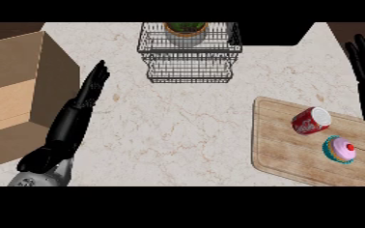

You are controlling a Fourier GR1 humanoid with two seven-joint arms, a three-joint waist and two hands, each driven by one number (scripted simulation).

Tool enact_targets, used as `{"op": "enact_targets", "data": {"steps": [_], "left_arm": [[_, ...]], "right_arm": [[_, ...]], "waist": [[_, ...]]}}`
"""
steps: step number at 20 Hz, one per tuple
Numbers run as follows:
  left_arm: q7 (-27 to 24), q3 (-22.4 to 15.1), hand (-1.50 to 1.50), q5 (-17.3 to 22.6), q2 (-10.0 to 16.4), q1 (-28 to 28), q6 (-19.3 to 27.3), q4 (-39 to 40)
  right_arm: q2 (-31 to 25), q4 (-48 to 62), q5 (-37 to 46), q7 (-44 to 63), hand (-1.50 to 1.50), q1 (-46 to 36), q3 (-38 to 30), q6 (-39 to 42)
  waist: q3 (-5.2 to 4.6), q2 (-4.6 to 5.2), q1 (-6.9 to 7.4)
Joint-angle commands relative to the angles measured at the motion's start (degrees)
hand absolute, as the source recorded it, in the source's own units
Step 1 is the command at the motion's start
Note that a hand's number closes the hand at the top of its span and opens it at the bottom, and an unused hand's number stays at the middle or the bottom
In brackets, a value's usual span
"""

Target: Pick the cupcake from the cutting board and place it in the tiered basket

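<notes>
The cupcake (340, 149), pink frosting with a red cherry in a teal wrapper, sits on the wooden cutting board (279, 140) at the lower right. The black wire tiered basket (189, 58) stands at the top centre of the counter. My left hand (80, 110) lies at the left with fingers straight, pointing up the counter, holding nothing and far from both. Only the straight fingers of my right hand (357, 58) show at the right edge, above the board and apart from the cupcake.
A red soda can (311, 121) stands upright on the board just above the cupcake. A potted plant (186, 30) sits in the basket's upper tier. An open cardboard box (28, 87) stands at the left edge, beside my left forearm.
</notes>
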Motion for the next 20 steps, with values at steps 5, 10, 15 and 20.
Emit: {"op": "enact_targets", "data": {"steps": [5, 10, 15, 20], "left_arm": [[8.5, 1.5, 0.0, 6.4, -3.3, 3.1, -0.1, 5.9], [13.7, 1.1, 0.0, 10.3, -5.1, 2.4, -1.7, 7.9], [17.3, 2.4, 0.0, 11.7, -5.6, -1.7, -2.1, 9.3], [15.5, 2.7, 0.0, 11.9, -5.4, -0.2, -3.9, 11.9]], "right_arm": [[-3.1, -0.4, -10.9, -18.8, 1.5, 6.1, -2.2, 30.7], [-2.5, 21.3, -14.9, -27.8, -1.5, 12.2, -15.8, 32.7], [-8.7, 27.8, -1.0, -47.8, -1.5, 15.0, -14.6, 49.0], [-18.5, 28.8, 11.3, -55.4, -1.5, 20.9, -17.7, 45.5]], "waist": [[0.75, 1.42, -2.29], [0.71, 1.95, -2.2], [0.51, 1.49, -1.06], [0.26, 1.07, -1.53]]}}
